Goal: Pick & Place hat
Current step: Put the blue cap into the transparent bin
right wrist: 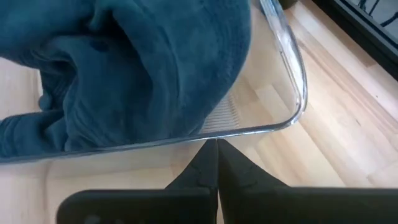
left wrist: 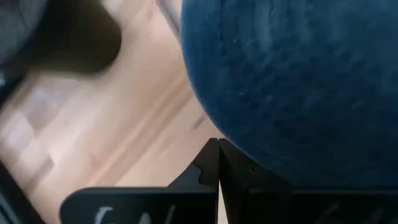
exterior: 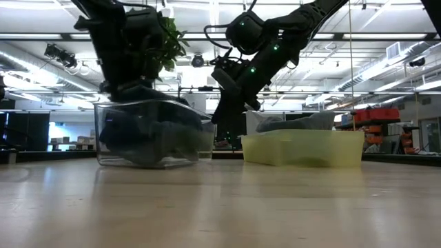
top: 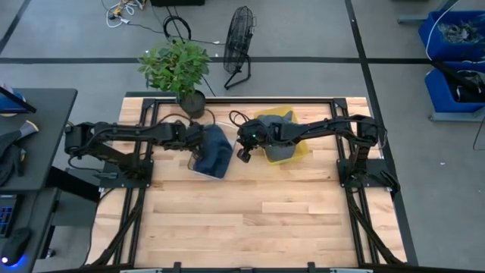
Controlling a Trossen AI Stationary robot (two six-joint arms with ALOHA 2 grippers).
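Note:
A blue cloth hat [top: 214, 148] lies bunched in a clear shallow container [right wrist: 292, 87] at the table's far middle. The low view shows it dark behind the container's wall [exterior: 110, 131]. My left gripper [left wrist: 217, 144] is shut and sits at the hat's left side [top: 195, 140], with the hat [left wrist: 292, 81] filling the right part of its wrist view. My right gripper [right wrist: 217, 143] is shut too. It hovers just right of the container [top: 244, 154], above its rim, looking down on the hat [right wrist: 143, 68]. My left gripper is shut right beside the hat's rounded side [left wrist: 261, 155], which overlaps one finger in the wrist view. I cannot tell whether it touches the cloth.
A yellow bin [top: 299, 150] stands right of the container, under the right arm, with a grey cloth thing [exterior: 289, 124] in it. A potted plant [top: 178, 68] sits at the table's far edge and a fan [top: 239, 45] on the floor beyond. Bare wood lies on the near half.

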